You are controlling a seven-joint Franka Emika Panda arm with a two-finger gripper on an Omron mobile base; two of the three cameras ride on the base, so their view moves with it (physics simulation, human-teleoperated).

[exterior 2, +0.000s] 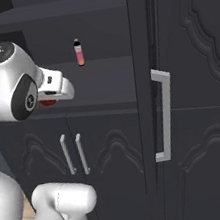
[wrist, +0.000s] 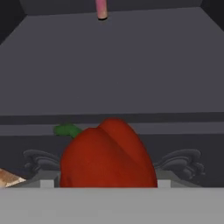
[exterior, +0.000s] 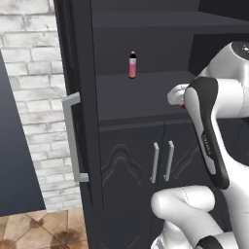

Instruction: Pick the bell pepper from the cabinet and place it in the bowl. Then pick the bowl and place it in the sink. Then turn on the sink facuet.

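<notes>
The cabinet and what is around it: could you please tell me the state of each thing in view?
cabinet: tall door swung open, shelves exposed
lower doors: closed
pink bottle: upright, far back on the shelf
bell pepper: off the shelf, out past its front edge, apparently gripped
end effector: apparently closed on the bell pepper

A slim pink bottle [exterior: 132, 65] with a dark cap stands upright at the back of a shelf. To the left there is a white brick wall [exterior: 34, 73], and below it a brown tiled floor [exterior: 44, 228].
</notes>
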